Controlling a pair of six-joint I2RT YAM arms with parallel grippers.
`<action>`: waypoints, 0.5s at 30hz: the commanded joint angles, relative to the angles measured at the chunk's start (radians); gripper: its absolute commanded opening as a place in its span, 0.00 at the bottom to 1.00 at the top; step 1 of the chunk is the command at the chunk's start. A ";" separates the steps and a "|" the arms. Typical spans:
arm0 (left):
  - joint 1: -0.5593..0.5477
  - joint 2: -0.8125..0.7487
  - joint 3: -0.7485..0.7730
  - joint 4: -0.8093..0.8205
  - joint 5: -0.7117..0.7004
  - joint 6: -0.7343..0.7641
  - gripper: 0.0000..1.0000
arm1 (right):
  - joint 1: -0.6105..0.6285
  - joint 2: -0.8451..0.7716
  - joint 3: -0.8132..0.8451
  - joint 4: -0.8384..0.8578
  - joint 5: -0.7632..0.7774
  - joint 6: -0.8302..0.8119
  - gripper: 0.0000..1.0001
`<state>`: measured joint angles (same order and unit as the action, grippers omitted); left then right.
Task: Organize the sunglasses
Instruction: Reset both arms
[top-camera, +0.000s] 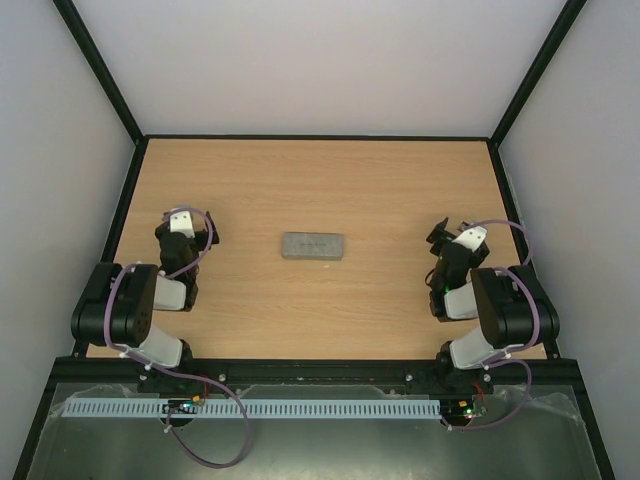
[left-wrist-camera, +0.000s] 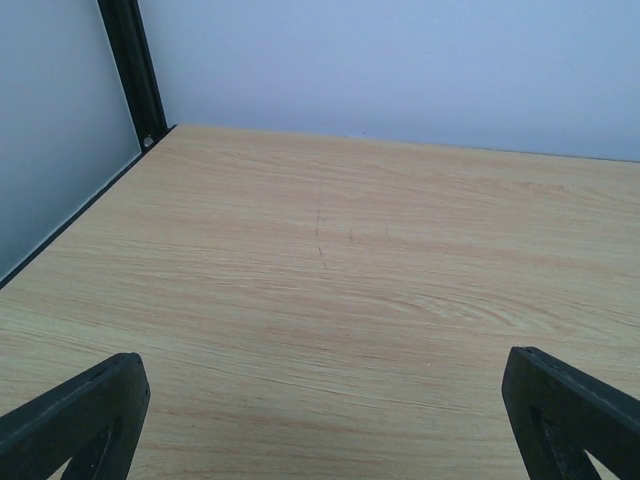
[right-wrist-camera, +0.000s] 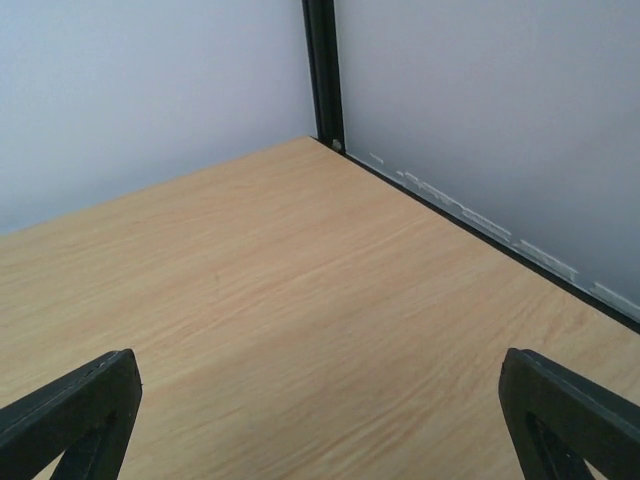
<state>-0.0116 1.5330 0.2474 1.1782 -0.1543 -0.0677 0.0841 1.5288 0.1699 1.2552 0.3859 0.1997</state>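
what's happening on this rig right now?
Nothing is being handled. The left gripper and right gripper are both open and empty, each arm folded near its own side of the table. A grey case lies alone mid-table between them, apparently closed, and neither gripper touches it. No sunglasses show in any view; whether they are inside the case cannot be told.

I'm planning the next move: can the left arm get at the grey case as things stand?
Probably yes. The case lies alone mid-table, and nothing stands between it and the open left claw, only bare table. Whether the arm stretches that far I cannot tell.
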 joint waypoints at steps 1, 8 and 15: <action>0.005 0.007 0.000 0.070 0.021 -0.003 0.99 | -0.003 -0.001 0.046 0.027 -0.013 -0.011 0.99; 0.005 0.000 -0.011 0.083 0.023 0.002 1.00 | -0.003 0.004 0.026 0.081 -0.013 -0.022 0.99; 0.005 0.001 -0.011 0.084 0.022 0.002 1.00 | -0.003 0.003 0.026 0.074 -0.015 -0.022 0.99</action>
<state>-0.0116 1.5337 0.2470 1.1999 -0.1452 -0.0681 0.0841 1.5326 0.1905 1.2770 0.3603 0.1867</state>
